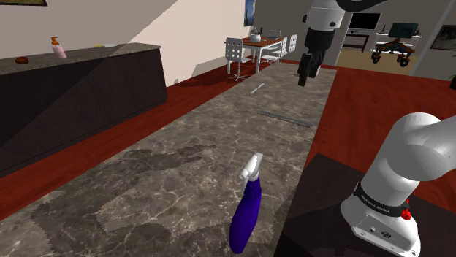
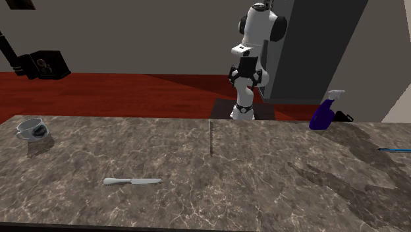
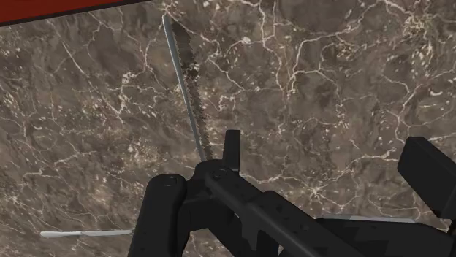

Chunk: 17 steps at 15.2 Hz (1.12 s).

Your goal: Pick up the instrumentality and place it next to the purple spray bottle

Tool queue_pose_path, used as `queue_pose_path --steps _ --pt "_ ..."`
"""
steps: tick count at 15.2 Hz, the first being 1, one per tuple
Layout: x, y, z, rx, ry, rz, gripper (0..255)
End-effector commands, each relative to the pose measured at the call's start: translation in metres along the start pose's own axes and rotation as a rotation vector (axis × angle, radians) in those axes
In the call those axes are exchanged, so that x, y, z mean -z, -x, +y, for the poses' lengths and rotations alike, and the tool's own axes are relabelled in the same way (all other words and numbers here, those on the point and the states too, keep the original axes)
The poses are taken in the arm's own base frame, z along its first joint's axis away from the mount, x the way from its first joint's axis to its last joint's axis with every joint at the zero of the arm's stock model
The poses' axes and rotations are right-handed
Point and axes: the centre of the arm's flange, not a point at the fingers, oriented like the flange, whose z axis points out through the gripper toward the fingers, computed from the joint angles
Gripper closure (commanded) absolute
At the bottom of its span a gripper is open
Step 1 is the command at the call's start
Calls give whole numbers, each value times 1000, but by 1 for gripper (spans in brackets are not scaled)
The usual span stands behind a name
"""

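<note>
A long thin grey strip (image 1: 283, 118) lies on the marble counter (image 1: 168, 175), running away from the stand; I also see this strip (image 2: 211, 137) (image 3: 188, 95) below the hand. A small pale knife (image 1: 257, 88) (image 2: 132, 180) (image 3: 84, 234) lies further out on the counter. The purple spray bottle (image 1: 248, 212) (image 2: 325, 113) with a white trigger head stands near the counter's edge by the stand. My gripper (image 1: 305, 73) (image 2: 245, 82) (image 3: 299, 197) hangs well above the counter, over the strip's near end, open and holding nothing.
A pale mug (image 2: 33, 128) sits at the counter's end on the second exterior view's left. A thin blue object (image 2: 394, 150) lies at that view's right edge. A dark cabinet (image 1: 80, 95) runs along the shoulder view's left, with red floor (image 1: 197, 84) between.
</note>
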Motion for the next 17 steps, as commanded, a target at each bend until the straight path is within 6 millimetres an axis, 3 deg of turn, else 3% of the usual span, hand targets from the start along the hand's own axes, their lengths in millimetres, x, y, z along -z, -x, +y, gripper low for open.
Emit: queue_pose_path --steps 1,17 --pt "0 0 0 0 0 0 0" --pt "-169 -69 124 148 -67 -86 0"
